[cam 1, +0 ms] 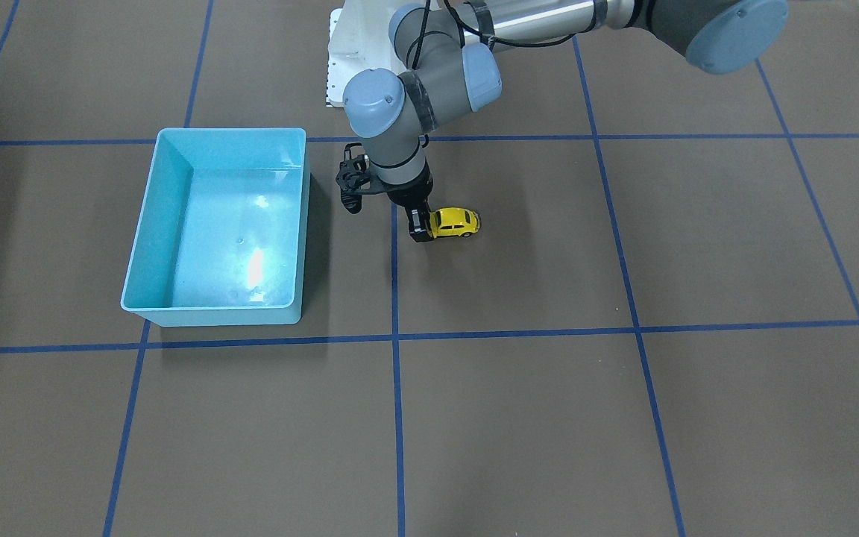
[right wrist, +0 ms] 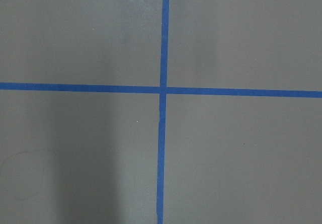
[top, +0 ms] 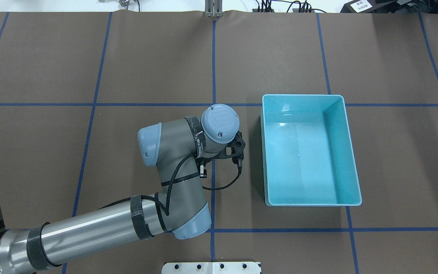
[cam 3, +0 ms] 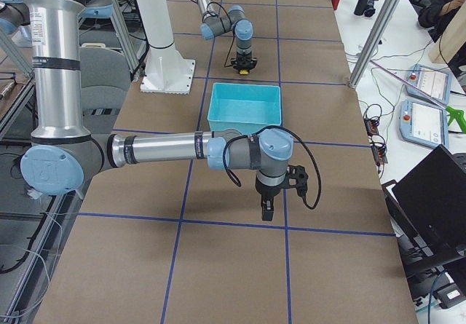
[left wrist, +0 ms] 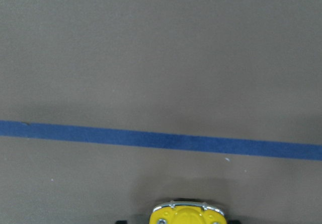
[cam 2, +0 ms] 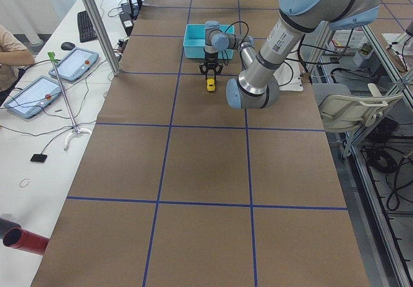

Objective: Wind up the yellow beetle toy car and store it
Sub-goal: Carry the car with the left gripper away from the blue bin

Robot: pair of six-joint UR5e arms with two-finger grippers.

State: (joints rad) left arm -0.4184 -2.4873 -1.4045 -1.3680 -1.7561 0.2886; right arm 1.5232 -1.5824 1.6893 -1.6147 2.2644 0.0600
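The yellow beetle toy car (cam 1: 456, 221) stands on the brown table mat, right of the light blue bin (cam 1: 148, 224) in the front-facing view. My left gripper (cam 1: 422, 226) points straight down and is shut on the car's end nearest the bin, wheels on the mat. The car's end shows at the bottom edge of the left wrist view (left wrist: 187, 214). In the overhead view my left wrist hides the car. My right gripper (cam 3: 266, 209) hangs above a blue tape crossing, on the far side of the bin from the car; I cannot tell whether it is open or shut.
The bin (top: 350, 152) is empty, its nearest wall about a hand's width from my left wrist. Blue tape lines (cam 1: 395, 335) grid the mat. The white robot base plate (cam 1: 340, 67) lies behind the left arm. Operators' tablets and cables lie off the mat's edge (cam 2: 39, 97).
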